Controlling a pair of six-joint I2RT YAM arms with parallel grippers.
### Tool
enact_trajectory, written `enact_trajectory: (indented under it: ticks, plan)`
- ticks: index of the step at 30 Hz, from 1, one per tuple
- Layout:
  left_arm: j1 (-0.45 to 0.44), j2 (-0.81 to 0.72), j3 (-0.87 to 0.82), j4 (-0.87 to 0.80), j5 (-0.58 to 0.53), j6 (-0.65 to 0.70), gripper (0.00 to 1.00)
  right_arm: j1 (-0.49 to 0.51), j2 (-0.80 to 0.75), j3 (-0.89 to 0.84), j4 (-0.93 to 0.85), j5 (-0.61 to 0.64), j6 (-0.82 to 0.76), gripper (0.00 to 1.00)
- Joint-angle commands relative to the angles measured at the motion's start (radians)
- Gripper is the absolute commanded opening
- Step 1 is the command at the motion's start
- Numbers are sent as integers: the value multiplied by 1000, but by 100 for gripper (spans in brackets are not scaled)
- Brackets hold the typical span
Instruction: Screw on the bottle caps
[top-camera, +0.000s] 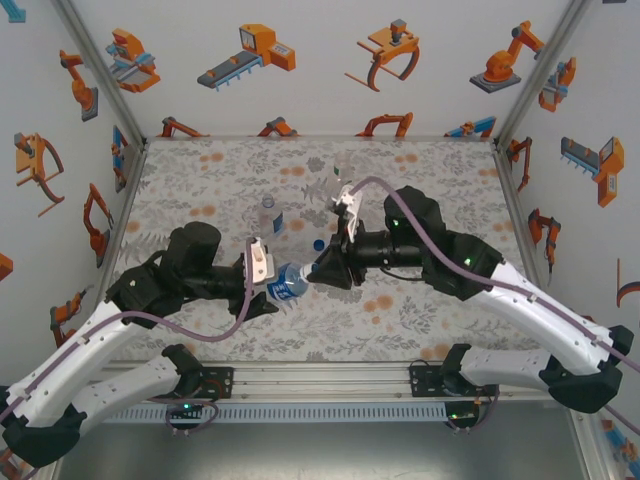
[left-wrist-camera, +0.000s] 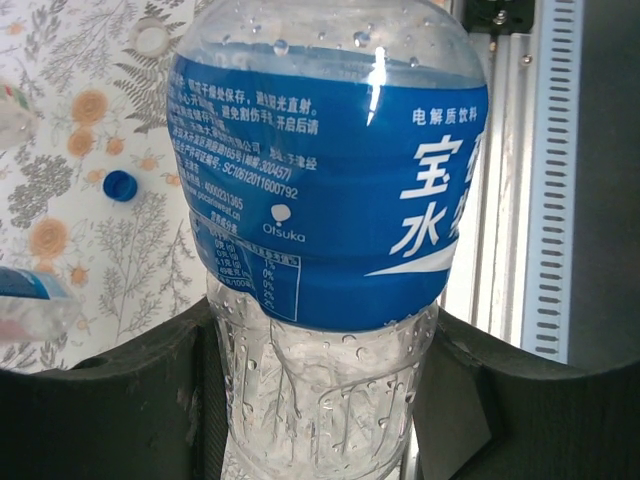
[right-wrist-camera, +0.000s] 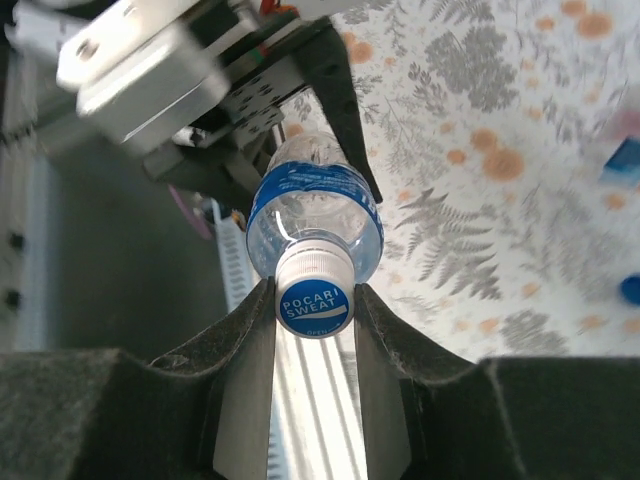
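The squat bottle (left-wrist-camera: 330, 160) is held on its side above the middle of the tabletop (top-camera: 190, 180), neck toward the right arm. The left pincer (left-wrist-camera: 320, 400) is closed on the clear lower body, below the blue label. The right pincer (right-wrist-camera: 313, 312) is closed on the white cap (right-wrist-camera: 313, 292), which is seated on the neck. How far the thread is engaged cannot be told.

Handling properties, as judged:
- The bottle appears empty, with droplets inside; it is expected to be light.
- The thin wall is expected to buckle under a hard squeeze. The ribbed lower body is the stiffer place to hold.
- The cap is small, hard and ribbed at its rim. It should be gripped across the rim, square to the neck, or it may cross-thread or slip out.

Remaining items:
- The slim bottle (top-camera: 268, 215) stands upright, uncapped as far as can be seen, left of centre.
- The tall bottle (top-camera: 340, 176) stands toward the far edge; its top is too faint to judge.
- The blue cap (top-camera: 318, 243) lies loose at the centre.
- A second white cap (left-wrist-camera: 152, 38) lies on the tabletop, apart from the blue one.
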Motion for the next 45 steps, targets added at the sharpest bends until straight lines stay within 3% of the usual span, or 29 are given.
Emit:
enact_trajectory:
  ticks: [1,7,12,14,18,19,23,27,35,38,45]
  plan:
    - [-5,-5,-9,72,-13,14,0,6,18,1,20,156,459,0]
    - [-5,1,-20,101,-34,27,0,6,28,1,-118,298,989,0]
    - [-5,17,-11,101,-41,45,0,5,74,83,-195,299,978,1]
    - [-5,23,-7,98,-42,48,0,5,67,98,-200,311,905,17]
    - [-5,29,-4,91,-34,51,0,-8,15,94,-158,346,746,56]
    - [-5,29,-4,90,-28,51,0,-14,0,96,-150,350,696,60]
    - [-5,13,-5,79,-8,49,0,-22,-72,76,-45,316,396,59]
    - [-5,4,-2,70,-4,43,0,-22,-123,50,58,164,25,59]
    - [-5,-13,14,48,52,38,0,-22,-78,147,-129,-184,-612,58]
    - [-5,-14,26,30,63,37,0,-21,-61,149,-138,-232,-720,58]
    - [-5,-19,37,19,72,33,0,-21,-1,140,-119,-290,-756,55]
